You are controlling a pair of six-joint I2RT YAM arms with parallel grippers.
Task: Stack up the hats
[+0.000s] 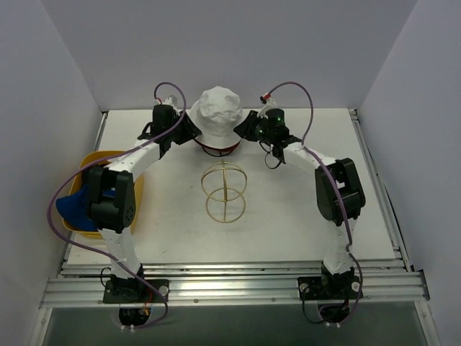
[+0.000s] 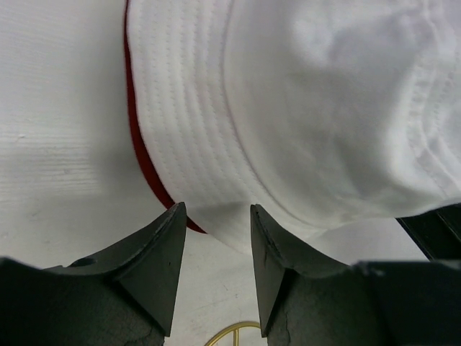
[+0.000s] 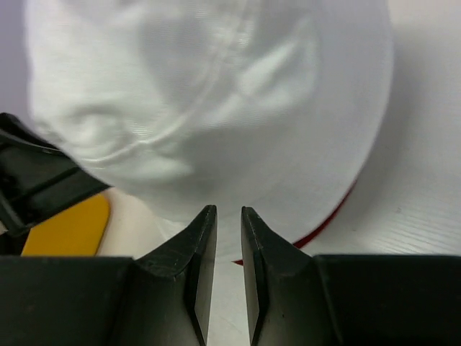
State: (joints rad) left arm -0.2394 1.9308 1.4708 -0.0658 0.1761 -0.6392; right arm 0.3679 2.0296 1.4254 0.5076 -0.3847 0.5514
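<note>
White bucket hat (image 1: 220, 115) brim at tips of left fingers (image 2: 155, 259), right fingers (image 3: 191, 252)

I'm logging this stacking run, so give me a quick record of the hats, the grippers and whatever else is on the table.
Stack: white bucket hat over dark red hat, far centre
Left gripper: open, at the white brim
Right gripper: fingers nearly together at the brim; grip unclear
Blue hat: in the yellow tub, left side
Other: gold wire frame, nearer the arms than the stack

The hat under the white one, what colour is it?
Red. The lower hat shows beneath the white bucket hat, best in the left wrist view.
</note>
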